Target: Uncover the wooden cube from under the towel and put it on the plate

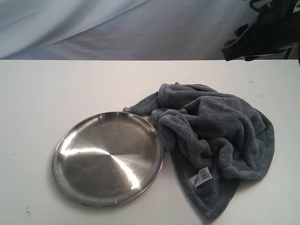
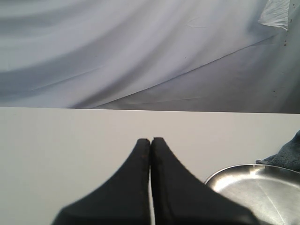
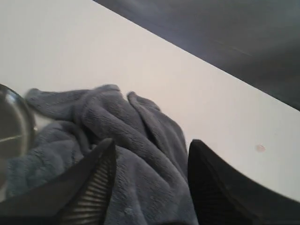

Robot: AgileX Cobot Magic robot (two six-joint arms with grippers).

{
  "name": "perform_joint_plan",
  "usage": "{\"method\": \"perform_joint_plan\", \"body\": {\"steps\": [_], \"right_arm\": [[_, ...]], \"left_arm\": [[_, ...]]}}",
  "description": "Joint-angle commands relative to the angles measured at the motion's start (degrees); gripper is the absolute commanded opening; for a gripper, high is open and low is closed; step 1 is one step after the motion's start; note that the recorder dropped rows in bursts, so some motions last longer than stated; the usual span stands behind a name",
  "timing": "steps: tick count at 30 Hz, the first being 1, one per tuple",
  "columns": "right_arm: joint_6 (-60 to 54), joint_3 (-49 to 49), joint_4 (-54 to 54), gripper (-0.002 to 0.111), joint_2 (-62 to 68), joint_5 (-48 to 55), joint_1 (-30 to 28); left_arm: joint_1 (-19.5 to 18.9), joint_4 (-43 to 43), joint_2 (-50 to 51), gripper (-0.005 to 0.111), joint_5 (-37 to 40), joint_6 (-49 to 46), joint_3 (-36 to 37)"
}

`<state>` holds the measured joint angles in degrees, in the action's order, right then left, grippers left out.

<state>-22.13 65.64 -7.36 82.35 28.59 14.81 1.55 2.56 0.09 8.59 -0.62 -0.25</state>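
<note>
The dark grey towel [image 1: 213,140] lies bunched on the white table, right of centre, its white label [image 1: 202,177] near the front. The wooden cube is hidden; nothing of it shows. Left of the towel sits the round steel plate [image 1: 65,157], its rim touching the cloth. My right gripper [image 3: 152,145] is open, its two black fingers spread above the towel [image 3: 140,140]; the plate's edge [image 3: 28,122] shows beside the cloth. My left gripper [image 2: 150,139] is shut with nothing in it, over bare table beside the plate [image 2: 225,174]. Only the right gripper's tips show in the exterior view.
Part of the right arm [image 1: 262,33] shows dark at the exterior view's top right corner. A grey-white draped backdrop [image 1: 117,28] hangs behind the table's far edge. A corner of the towel [image 2: 288,154] shows in the left wrist view.
</note>
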Motion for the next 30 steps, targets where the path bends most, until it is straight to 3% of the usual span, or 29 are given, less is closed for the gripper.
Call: {"method": "perform_joint_plan", "body": {"steps": [1,4,8,13,16,30], "right_arm": [[10.8,0.2,13.2,0.045,2.8,3.1,-1.7],[13.4,0.2,14.5,0.045,7.3,9.8,-3.9],[13.2,0.2,8.4,0.045,12.9,18.6,-4.1],[1.3,0.2,-12.4,0.045,13.3,24.8,-3.9],[-7.2,0.2,-22.5,0.045,13.3,23.0,-3.9],[-9.1,0.2,-19.7,0.044,13.3,5.7,-3.9]], "left_arm": [[0.0,0.0,-0.1,0.001,-0.1,0.2,0.3],[0.0,0.0,-0.1,0.001,-0.1,0.2,0.3],[0.0,0.0,-0.1,0.001,-0.1,0.0,0.3],[0.0,0.0,-0.1,0.001,-0.1,0.2,0.3],[0.0,0.0,-0.1,0.001,-0.1,0.2,0.3],[0.0,0.0,-0.1,0.001,-0.1,0.0,0.3]]}}
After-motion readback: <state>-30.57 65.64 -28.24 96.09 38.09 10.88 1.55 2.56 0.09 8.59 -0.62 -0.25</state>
